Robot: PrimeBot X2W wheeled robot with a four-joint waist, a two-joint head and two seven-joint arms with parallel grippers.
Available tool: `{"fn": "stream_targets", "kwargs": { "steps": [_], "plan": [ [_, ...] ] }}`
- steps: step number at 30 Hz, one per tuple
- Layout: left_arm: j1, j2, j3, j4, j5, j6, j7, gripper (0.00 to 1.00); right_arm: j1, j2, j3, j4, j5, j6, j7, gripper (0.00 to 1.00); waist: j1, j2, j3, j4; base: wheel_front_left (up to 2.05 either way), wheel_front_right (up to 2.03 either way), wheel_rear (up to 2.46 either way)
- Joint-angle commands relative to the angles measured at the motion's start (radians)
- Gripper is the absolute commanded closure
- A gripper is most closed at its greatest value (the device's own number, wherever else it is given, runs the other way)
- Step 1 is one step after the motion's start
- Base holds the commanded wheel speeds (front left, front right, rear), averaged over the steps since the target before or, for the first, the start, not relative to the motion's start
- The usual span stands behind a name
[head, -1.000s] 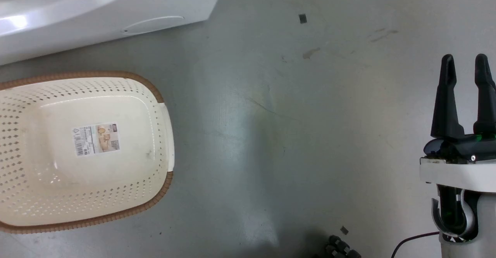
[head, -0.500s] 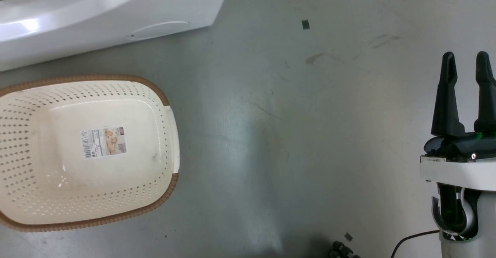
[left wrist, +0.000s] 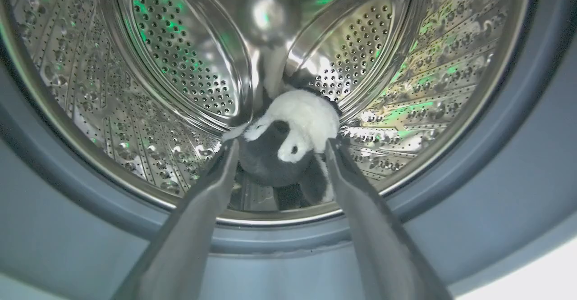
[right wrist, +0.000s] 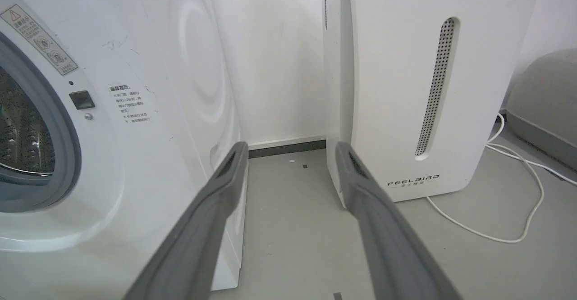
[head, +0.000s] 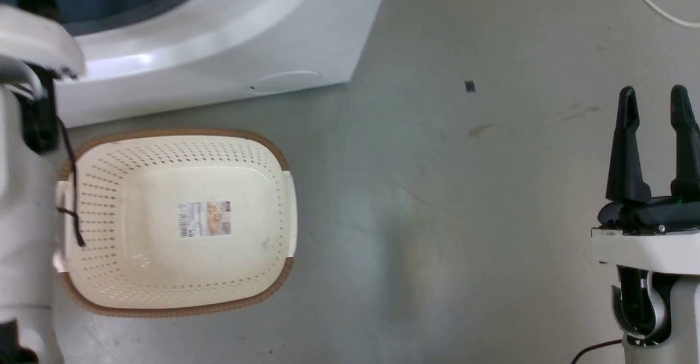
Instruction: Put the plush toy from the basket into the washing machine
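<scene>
The plush toy (left wrist: pixel 297 124), a white panda with black limbs, lies on the floor of the steel drum (left wrist: pixel 180 52) inside the washing machine (head: pixel 219 52). My left gripper (left wrist: pixel 281 146) is open at the grey porthole gasket (left wrist: pixel 518 165), its fingertips apart on either side of the toy and short of it. The cream basket (head: pixel 120 183) stands on the floor before the washer with nothing but its paper label (head: pixel 205 218) inside. My right gripper (head: pixel 653 101) is open and holds nothing, far right of the basket.
My pale left forearm (head: pixel 22 216) rises along the basket's left side toward the porthole. In the right wrist view the white FEELBIRD appliance (right wrist: pixel 428 88) stands right of the washer (right wrist: pixel 148 111), with a white cable (right wrist: pixel 496 219) on the grey floor (head: pixel 437 216).
The head camera has moved: basket and washer now sit further right and lower in the picture, and my left forearm has come into view. The right gripper stays open.
</scene>
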Motion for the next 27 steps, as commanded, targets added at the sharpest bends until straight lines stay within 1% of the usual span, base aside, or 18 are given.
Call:
{"fn": "stream_targets", "kwargs": {
  "steps": [1, 7, 14, 19, 23, 27],
  "plan": [
    [0.029, -0.007, 0.010, -0.021, 0.008, 0.009, -0.005, 0.00, 0.013, 0.000, -0.002, 0.002, -0.009, -0.001, -0.004, 0.00, 0.0000, 0.0000, -0.032, 0.029, 0.00, 0.00, 0.00],
    [0.190, -0.073, 0.041, -0.140, 0.026, 0.020, -0.005, 0.00, 0.040, 0.000, -0.011, 0.013, -0.044, -0.001, -0.004, 0.00, 0.0000, 0.0000, -0.100, 0.079, 0.00, 0.00, 0.00],
    [0.372, -0.157, 0.050, -0.258, 0.071, 0.020, -0.005, 0.00, 0.083, 0.000, -0.005, 0.021, -0.077, -0.001, -0.004, 0.00, 0.0000, 0.0000, -0.190, 0.142, 0.00, 0.00, 0.00],
    [0.506, -0.222, 0.052, -0.345, 0.108, 0.031, -0.005, 0.00, 0.122, 0.000, -0.019, 0.033, -0.101, -0.001, -0.004, 0.00, 0.0000, 0.0000, -0.256, 0.185, 0.00, 0.00, 0.00],
    [0.601, -0.266, 0.054, -0.399, 0.124, 0.024, -0.005, 0.00, 0.159, 0.000, -0.025, 0.037, -0.122, -0.001, -0.004, 0.00, 0.0000, 0.0000, -0.312, 0.215, 0.00, 0.00, 0.00],
    [0.676, -0.293, 0.056, -0.421, 0.136, 0.012, -0.005, 0.00, 0.195, 0.000, -0.025, 0.043, -0.139, -0.001, -0.004, 0.00, 0.0000, 0.0000, -0.361, 0.242, 0.00, 0.00, 0.00]
  ]
}}
